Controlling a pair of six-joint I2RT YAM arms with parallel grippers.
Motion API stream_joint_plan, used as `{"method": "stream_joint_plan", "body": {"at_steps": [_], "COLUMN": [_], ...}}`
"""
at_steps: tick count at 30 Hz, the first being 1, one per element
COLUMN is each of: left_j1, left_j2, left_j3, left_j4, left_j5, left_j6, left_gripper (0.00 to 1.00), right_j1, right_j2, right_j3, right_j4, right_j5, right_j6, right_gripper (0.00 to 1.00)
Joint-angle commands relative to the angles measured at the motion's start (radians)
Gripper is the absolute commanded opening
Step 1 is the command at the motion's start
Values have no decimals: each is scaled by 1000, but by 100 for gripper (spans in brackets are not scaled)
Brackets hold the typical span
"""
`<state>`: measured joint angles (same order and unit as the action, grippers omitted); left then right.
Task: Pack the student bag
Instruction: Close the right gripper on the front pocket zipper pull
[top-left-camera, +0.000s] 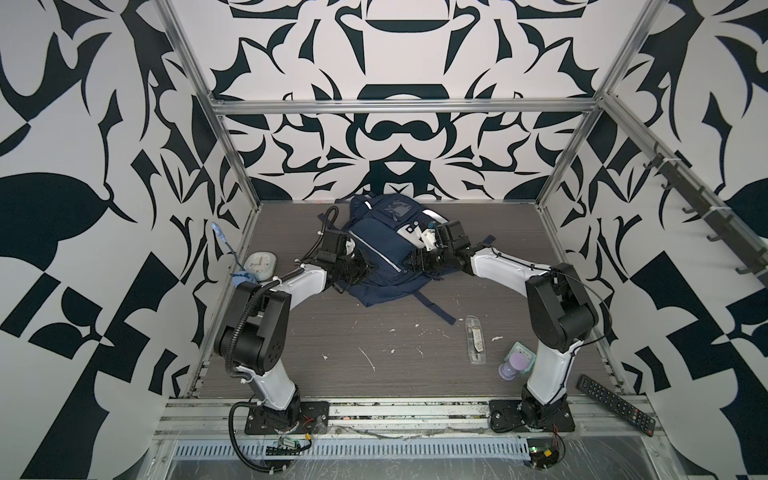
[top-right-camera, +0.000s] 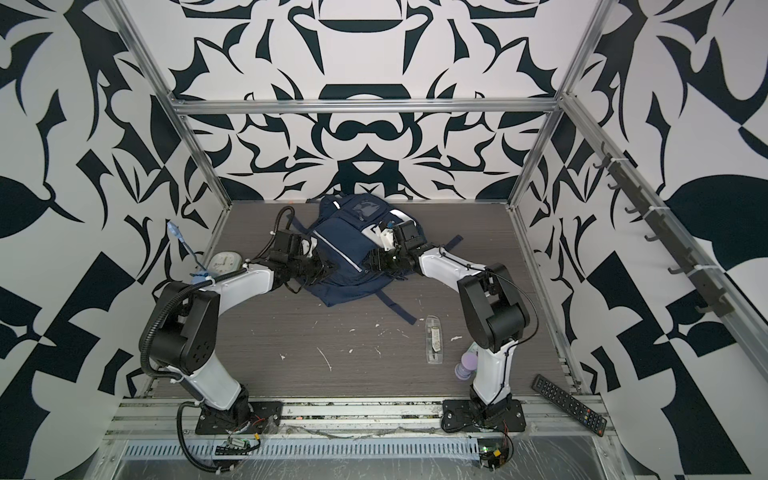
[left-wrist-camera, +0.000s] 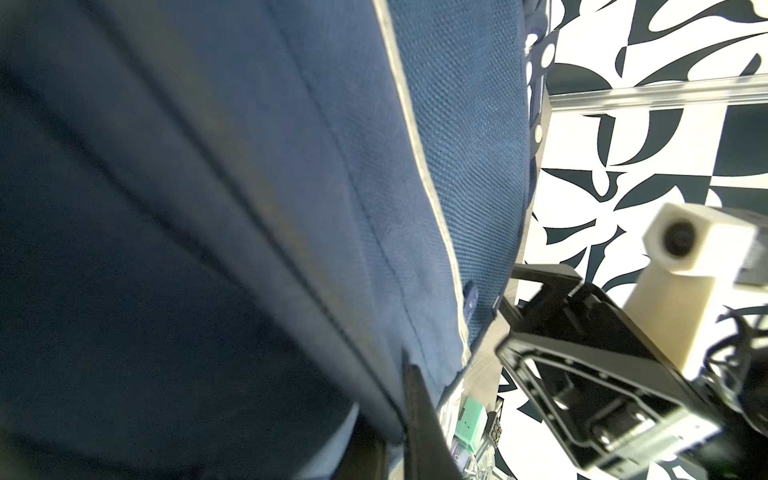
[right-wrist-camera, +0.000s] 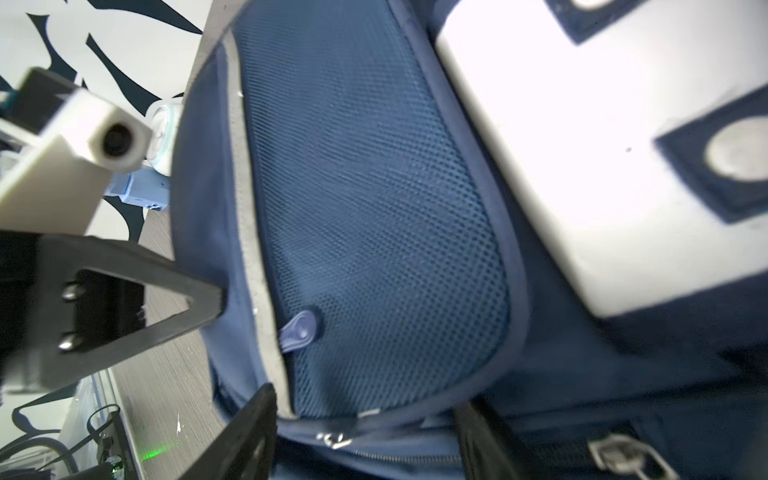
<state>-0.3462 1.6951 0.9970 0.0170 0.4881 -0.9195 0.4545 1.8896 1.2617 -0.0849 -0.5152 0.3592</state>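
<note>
The student bag (top-left-camera: 380, 249) (top-right-camera: 347, 245), navy with white strips, lies at the back of the table in both top views. My left gripper (top-left-camera: 358, 266) (top-right-camera: 323, 268) is at its left side. In the left wrist view this gripper (left-wrist-camera: 395, 432) is shut on a fold of the navy fabric (left-wrist-camera: 208, 208). My right gripper (top-left-camera: 415, 259) (top-right-camera: 372, 259) is at the bag's right side. In the right wrist view it (right-wrist-camera: 365, 436) stands open, its fingers (right-wrist-camera: 249, 432) straddling a zip with a metal pull (right-wrist-camera: 332, 439) below the mesh pocket (right-wrist-camera: 374, 208) and white-grey patch (right-wrist-camera: 582, 145).
A white clock (top-left-camera: 261, 266) and a blue object (top-left-camera: 245, 279) lie at the left edge. A clear case (top-left-camera: 475, 340), a purple bottle (top-left-camera: 514, 366) and a teal box (top-left-camera: 521, 350) sit front right by the right arm's base. A black remote (top-left-camera: 615, 405) rests on the front rail.
</note>
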Motion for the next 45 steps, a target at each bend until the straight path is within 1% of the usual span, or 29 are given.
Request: {"method": "stream_joint_plan", "body": {"at_steps": [1,4,8,10,14,18,24,26,30,33,34,37,39,41,43,45], "left_j1": [5,5,6,7,14,21,24,24,24,24,24,24,24,24,24,24], "left_j2": [-53,-47,-37,-33,-29,-24,-10,-8,-8,-10,-11,-12,-13,-15,-16,-17], "left_j3": [45,52,54,55,66,77,84,80,69,62,61,55,55,54,55,53], "left_j4": [-8,-9,-9,-8,-6,-11,-6,0,6,6,6,8,8,5,0,-3], "left_j5": [33,46,49,49,53,58,66,66,70,70,70,68,70,70,71,71], "left_j6": [21,20,19,20,20,25,22,21,19,19,20,18,17,17,17,18], "left_gripper": [3,3,3,3,3,3,3,3,4,4,4,4,4,4,5,5], "right_j1": [-2,-2,-1,8,34,54,93,98,98,111,115,121,134,153,173,190], "right_j2": [-3,1,-20,-45,-121,-195,-337,-364,-388,-375,-366,-319,-280,-253,-234,-209], "right_j3": [43,40,-28,-60,-128,-189,-272,-287,-297,-274,-265,-224,-176,-135,-112,-88], "right_j4": [35,41,153,171,150,118,69,37,-6,-27,-25,-25,-50,-78,-76,-81], "right_j5": [-30,-34,-127,-146,-140,-183,-219,-171,71,224,257,320,354,379,395,407], "right_j6": [14,16,67,67,21,-17,-59,-71,-94,-126,-132,-147,-165,-180,-193,-203], "right_gripper": [69,69,69,68,68,67,67,67,63,61,60,57,45,37,35,34]}}
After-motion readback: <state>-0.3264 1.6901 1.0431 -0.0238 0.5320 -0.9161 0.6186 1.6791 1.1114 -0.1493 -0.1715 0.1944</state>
